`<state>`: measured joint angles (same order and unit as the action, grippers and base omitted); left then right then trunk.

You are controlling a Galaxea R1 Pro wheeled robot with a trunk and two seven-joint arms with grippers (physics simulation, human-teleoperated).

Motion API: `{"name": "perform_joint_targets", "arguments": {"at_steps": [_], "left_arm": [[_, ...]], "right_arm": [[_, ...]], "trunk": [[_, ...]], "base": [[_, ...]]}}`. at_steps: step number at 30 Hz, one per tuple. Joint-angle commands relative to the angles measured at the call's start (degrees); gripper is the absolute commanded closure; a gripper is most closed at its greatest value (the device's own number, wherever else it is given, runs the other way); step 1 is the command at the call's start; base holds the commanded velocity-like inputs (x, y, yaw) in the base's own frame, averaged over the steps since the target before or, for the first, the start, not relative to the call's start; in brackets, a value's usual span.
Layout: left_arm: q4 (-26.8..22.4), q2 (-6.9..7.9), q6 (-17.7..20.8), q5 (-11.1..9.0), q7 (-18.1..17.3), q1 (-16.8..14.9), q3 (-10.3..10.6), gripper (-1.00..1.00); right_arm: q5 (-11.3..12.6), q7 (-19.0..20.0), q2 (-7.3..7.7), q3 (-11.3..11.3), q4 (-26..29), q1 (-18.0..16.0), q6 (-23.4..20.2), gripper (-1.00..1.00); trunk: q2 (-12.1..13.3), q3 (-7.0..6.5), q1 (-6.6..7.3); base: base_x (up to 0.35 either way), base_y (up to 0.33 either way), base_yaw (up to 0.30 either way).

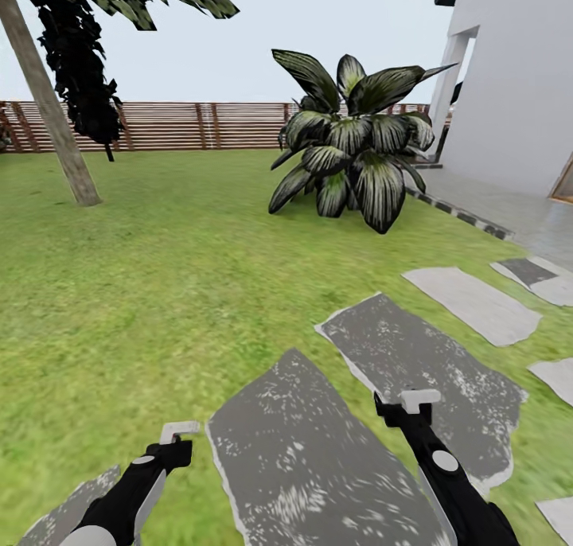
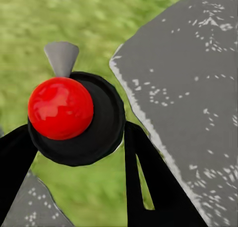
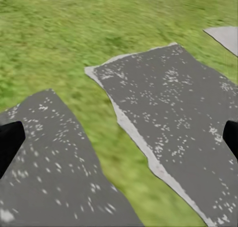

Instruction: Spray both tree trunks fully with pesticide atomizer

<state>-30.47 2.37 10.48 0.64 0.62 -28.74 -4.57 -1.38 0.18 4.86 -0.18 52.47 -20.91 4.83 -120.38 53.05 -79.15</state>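
Here the green lawn of the floor (image 1: 159, 307) takes most of the head view, and a big broad-leaved plant (image 1: 350, 144) with striped dark leaves stands in its middle distance. To the right of that plant rises the white house (image 1: 517, 92), cut off by the picture's edge so that only a wall, a corner post and a strip of pale paving can be seen. Behind the plant runs the brown slatted fence (image 1: 175, 126). Far to the plant's left, one tree trunk (image 1: 48, 108) leans across the corner, thick and pale grey-brown; its top is cut off and only a fringe of jagged foliage shows. A black-leaved tree (image 1: 79, 76) stands just behind it, partly hidden by the trunk. On the near side of the plant lie the grey stepping stones (image 1: 302, 458), speckled white, several clipped by the frame. Both arms reach forward low over these stones, black with pale joints, each showing only its forearm. The right tool (image 1: 410, 407) hangs over the stone nearest the plant; in the right wrist view its fingers (image 3: 10, 142) barely enter at opposite edges, spread wide with nothing between them. The left tool (image 1: 177, 438) is over grass at a stone's edge, farther from the plant. In the left wrist view its dark fingers (image 2: 148, 187) press against either side of the pesticide atomizer (image 2: 94, 132). The atomizer is seen end-on as a black disc with a red ball and a grey tapered tip, its body hidden.
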Motion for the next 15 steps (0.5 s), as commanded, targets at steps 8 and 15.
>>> {"name": "perform_joint_targets", "arguments": {"at_steps": [8,15], "left_arm": [[0.0,0.00,0.0,0.0,0.0,0.0,0.0,1.00],[0.0,0.00,0.0,0.0,0.0,0.0,0.0,1.00]], "right_arm": [[0.0,0.0,0.01,0.0,0.0,0.0,0.0,-1.00],[0.0,0.0,0.02,0.0,0.0,0.0,0.0,-1.00]], "trunk": [[0.0,-0.47,0.00],[0.0,-0.87,0.00]], "base": [[0.169,0.251,0.221],[0.188,0.259,0.221]]}}
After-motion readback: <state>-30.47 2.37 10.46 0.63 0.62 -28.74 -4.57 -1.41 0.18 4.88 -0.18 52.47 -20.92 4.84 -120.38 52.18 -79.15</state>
